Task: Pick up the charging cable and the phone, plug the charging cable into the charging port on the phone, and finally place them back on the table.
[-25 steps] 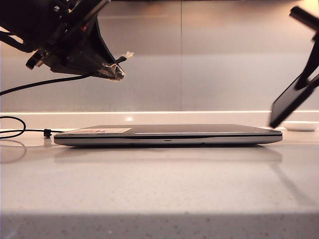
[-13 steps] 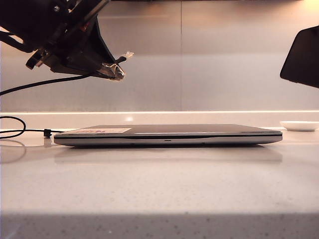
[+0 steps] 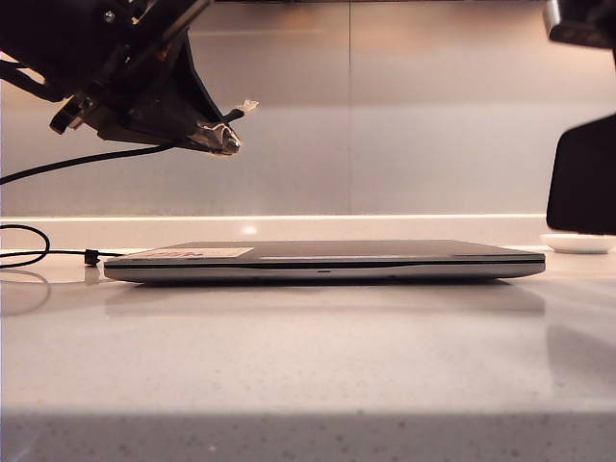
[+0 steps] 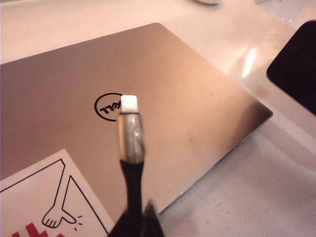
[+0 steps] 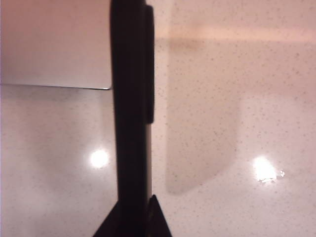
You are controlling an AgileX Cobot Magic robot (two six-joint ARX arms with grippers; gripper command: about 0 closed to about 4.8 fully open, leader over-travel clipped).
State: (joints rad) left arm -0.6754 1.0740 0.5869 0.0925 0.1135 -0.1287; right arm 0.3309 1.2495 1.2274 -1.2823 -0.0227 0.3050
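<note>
I see charging cable (image 3: 58,164) pinched in left gripper (image 3: 223,135), silvery plug tip forward, cord trailing onto tabletop (image 3: 308,366). Phone (image 3: 583,178), black slab, upright in right gripper (image 5: 147,217), above tabletop.

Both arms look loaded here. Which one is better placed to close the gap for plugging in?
Right, probably. The right gripper holds the phone aloft at the exterior view's right edge; the left gripper holds the charging cable with plug aimed rightward.
</note>
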